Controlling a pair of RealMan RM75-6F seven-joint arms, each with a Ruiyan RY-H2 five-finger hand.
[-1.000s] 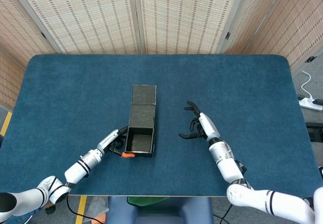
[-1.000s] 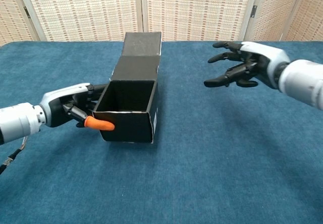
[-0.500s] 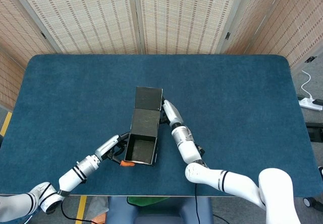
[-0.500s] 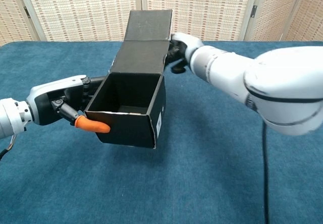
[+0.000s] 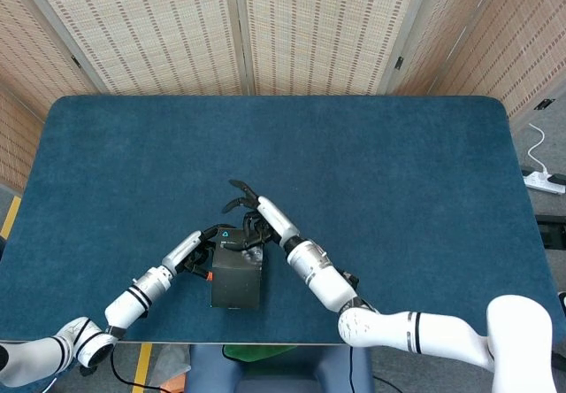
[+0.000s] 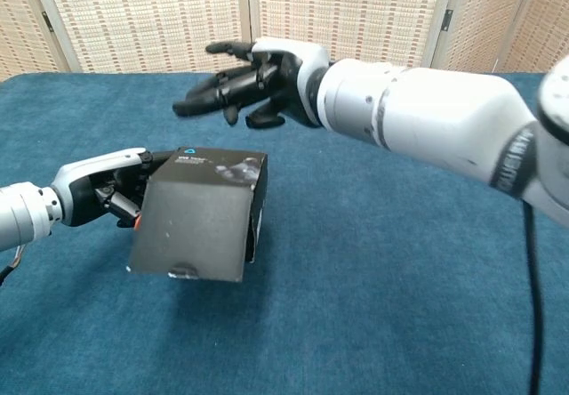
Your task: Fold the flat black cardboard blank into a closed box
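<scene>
The black cardboard box (image 5: pixel 237 274) (image 6: pixel 203 213) sits on the blue table near the front edge. Its lid is folded down over the top and covers the opening. My left hand (image 5: pixel 200 253) (image 6: pixel 108 190) grips the box's left side, and only a bit of its orange thumb tip shows at the box's edge. My right hand (image 5: pixel 251 211) (image 6: pixel 254 82) is open with its fingers spread. It hovers just above the far end of the box, and in the chest view it stands apart from the lid.
The blue cloth-covered table (image 5: pixel 398 189) stretches wide to the right and the back. Woven folding screens (image 5: pixel 309 30) stand behind it. A white power strip (image 5: pixel 545 181) lies on the floor past the right edge.
The lid, upright half a second ago, now lies shut over the box. My right hand has come off the lid's back and now hovers over the box. The box has shifted slightly toward me.
</scene>
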